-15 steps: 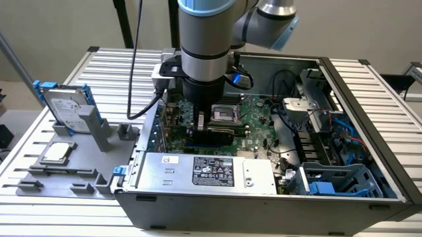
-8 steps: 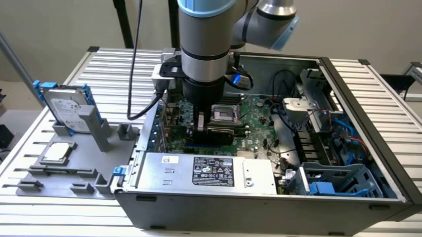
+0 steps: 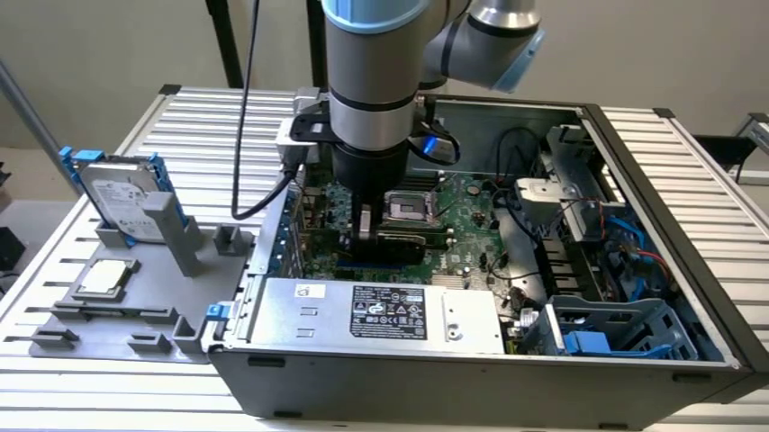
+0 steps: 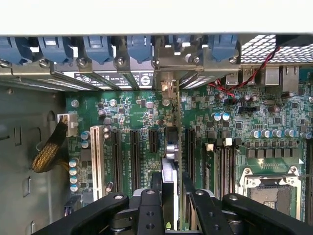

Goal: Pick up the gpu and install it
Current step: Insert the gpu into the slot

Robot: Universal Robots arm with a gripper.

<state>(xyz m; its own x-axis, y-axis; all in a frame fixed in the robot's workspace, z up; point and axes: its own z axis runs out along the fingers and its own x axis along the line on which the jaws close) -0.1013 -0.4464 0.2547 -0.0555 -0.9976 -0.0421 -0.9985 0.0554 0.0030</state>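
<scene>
Bench [image 3: 673,171]: slatted metal, carrying an open computer case [image 3: 481,360].
Claw [image 4: 169,188]: closed on the gpu [image 4: 168,166], held edge-down over the motherboard [image 4: 142,117] slots.

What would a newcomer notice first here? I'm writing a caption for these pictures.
The grey robot arm plunging into the open grey metal computer case, its black gripper shut on the thin upright gpu card above the green motherboard. On the exterior view's left, a silver hard drive with blue side rails stands in a grey holder tray.
</scene>
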